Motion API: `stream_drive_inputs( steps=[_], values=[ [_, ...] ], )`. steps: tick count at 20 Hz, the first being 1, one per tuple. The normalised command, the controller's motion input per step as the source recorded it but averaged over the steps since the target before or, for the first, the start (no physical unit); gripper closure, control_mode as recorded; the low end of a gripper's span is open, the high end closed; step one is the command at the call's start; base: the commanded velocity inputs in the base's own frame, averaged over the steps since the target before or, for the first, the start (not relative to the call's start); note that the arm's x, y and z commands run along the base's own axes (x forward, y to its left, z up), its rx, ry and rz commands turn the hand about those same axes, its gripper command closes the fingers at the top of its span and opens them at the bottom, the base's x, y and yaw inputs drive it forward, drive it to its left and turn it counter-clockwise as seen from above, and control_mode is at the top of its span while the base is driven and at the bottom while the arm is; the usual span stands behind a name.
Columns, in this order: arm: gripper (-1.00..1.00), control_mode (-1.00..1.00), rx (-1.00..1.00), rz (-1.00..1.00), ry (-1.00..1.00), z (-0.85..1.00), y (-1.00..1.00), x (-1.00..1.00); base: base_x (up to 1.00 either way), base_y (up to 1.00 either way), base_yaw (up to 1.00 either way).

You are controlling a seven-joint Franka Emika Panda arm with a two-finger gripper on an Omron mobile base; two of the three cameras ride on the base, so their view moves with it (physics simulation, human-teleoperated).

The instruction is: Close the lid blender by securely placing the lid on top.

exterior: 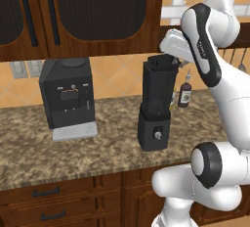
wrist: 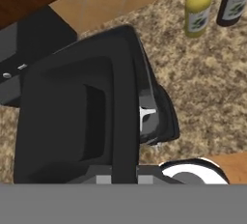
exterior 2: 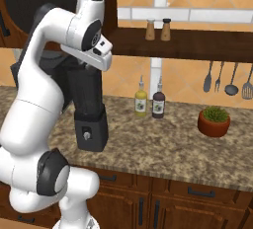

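The tall black blender stands on the granite counter, its boxy base and small front knob facing the counter's edge. Right at the mouth of the dark jar sits the black squarish lid, a little tilted. My gripper comes down on it from the upper right. In the hand view the lid is large and close, and a raised ridge on it runs down between the fingers of my shut gripper. Below it the blender's base shows.
A black coffee machine with a grey tray stands left of the blender. A yellow bottle and a dark bottle are against the back wall, a potted plant further right. Wall cabinets hang close above.
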Motion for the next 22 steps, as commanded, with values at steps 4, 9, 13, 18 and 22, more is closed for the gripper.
stream_drive_inputs(
  steps=[4, 9, 13, 18, 22],
  values=[
    [1.0, -1.0, 0.01, 0.01, 0.0, -0.09, -0.09, 0.36, 0.0, 0.0, 0.0],
    [1.0, -1.0, 0.0, 0.01, 0.0, -0.11, -0.04, 0.41, 0.0, 0.0, 0.0],
    [1.0, -1.0, 0.0, 0.01, 0.0, -0.09, 0.0, 0.38, 0.0, 0.0, 0.0],
    [1.0, -1.0, 0.0, 0.05, -0.02, -0.06, 0.0, 0.27, 0.0, 0.0, 0.0],
    [1.0, -1.0, 0.03, 0.13, 0.0, 0.0, -0.01, 0.04, 0.0, 0.0, 0.0]
  ],
)
